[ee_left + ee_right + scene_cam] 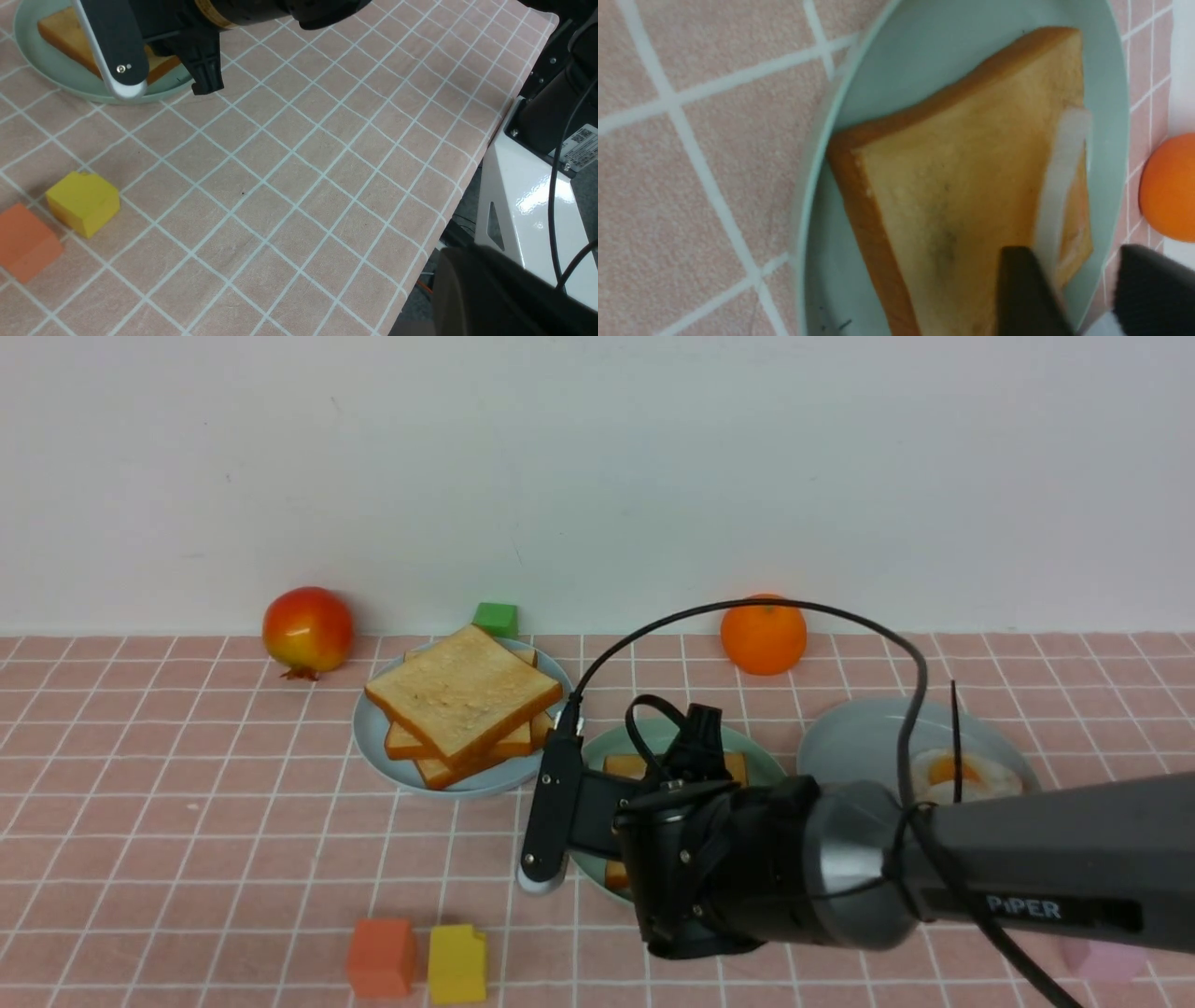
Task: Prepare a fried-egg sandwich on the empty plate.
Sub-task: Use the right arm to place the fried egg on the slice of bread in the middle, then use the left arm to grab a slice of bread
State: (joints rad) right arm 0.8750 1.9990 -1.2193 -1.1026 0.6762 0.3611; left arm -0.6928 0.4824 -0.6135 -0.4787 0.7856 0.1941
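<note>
as one toast slice (962,186) lies on the mint-green plate (924,60), the right gripper (1076,266) stands with jaws spread astride its edge — base-laying step judged complete — so the next move calls for lifting clear and fetching the fried egg (962,775) from the blue-grey plate (859,742).

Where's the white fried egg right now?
Front view, right side: white fried egg lies on the pale blue-grey plate, right of the mint-green plate.

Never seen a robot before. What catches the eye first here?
The big black arm stretching in from the right, its tip over a toast slice on the mint plate mid-table. Then the toast stack back left and the egg on a grey plate at right.
</note>
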